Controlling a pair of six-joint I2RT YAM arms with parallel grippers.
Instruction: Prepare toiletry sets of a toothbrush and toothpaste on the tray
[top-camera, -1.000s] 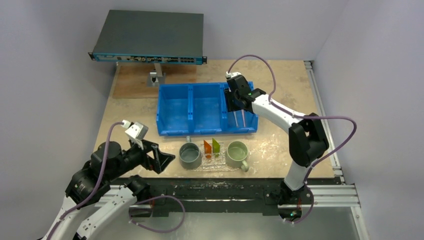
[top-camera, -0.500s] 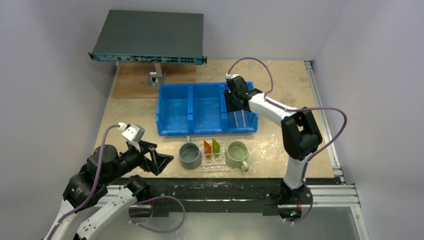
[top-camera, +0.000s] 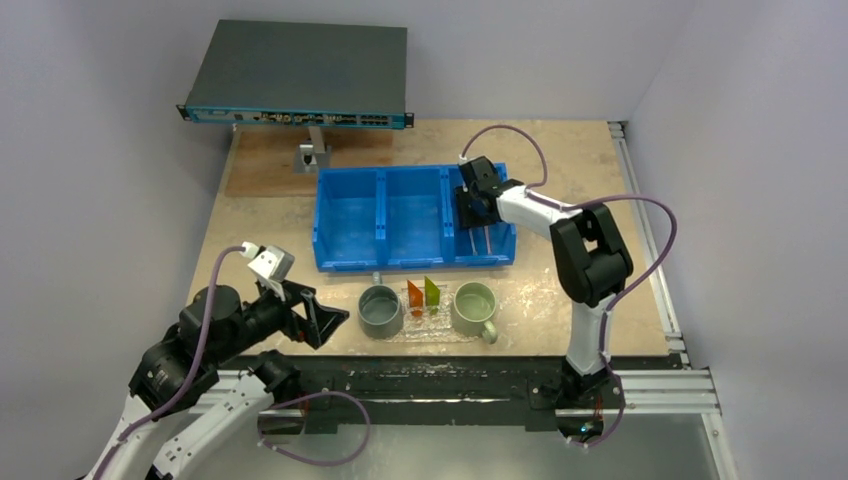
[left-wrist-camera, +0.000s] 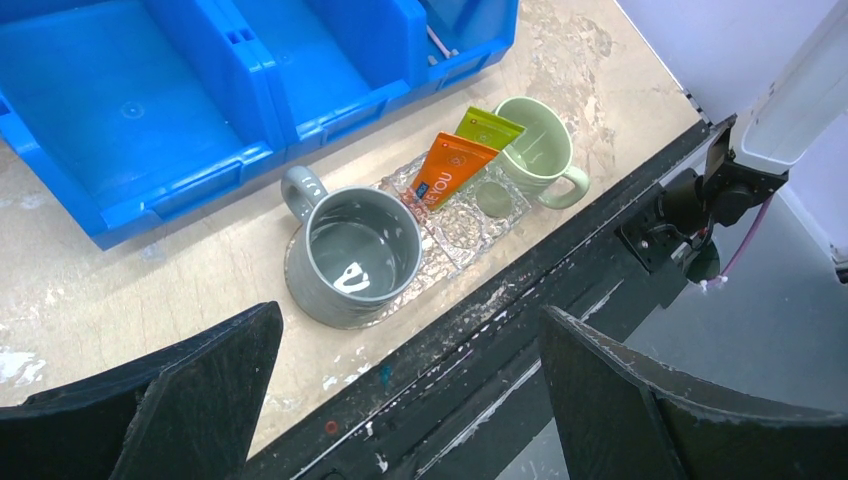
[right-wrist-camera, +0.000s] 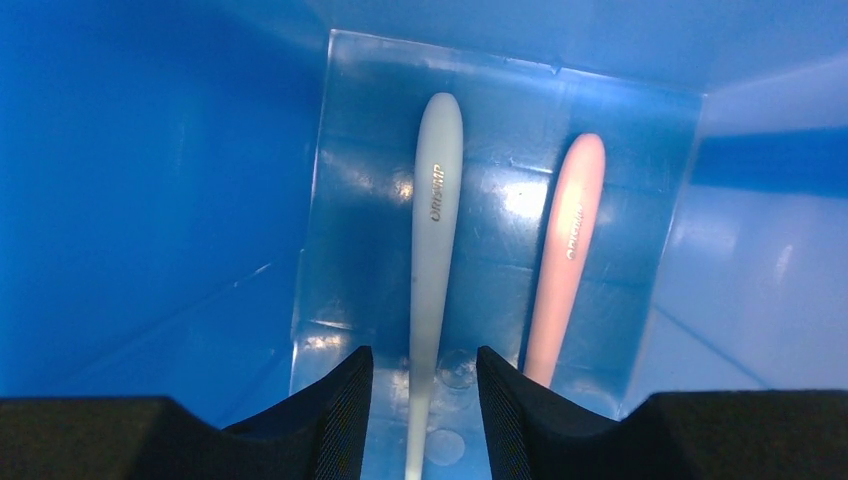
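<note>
The right gripper (right-wrist-camera: 423, 368) has sunk into the blue plastic bin (right-wrist-camera: 150, 200), jaws apart astride the thin whitish toothbrush stick (right-wrist-camera: 437, 210). Closing should secure it. The left gripper (left-wrist-camera: 408, 315) gapes wide.

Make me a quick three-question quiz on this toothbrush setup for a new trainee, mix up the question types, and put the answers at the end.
1. Multiple choice: seen from the top camera, which compartment of the blue bin holds the toothbrushes? A left, B middle, C right.
2. True or false: the orange tube is on the tray, between the grey mug and the green tube.
3. Fill in: the right gripper has its open jaws on either side of the ____ toothbrush.
Key: 1 C. 2 true. 3 the pale toothbrush.
</note>
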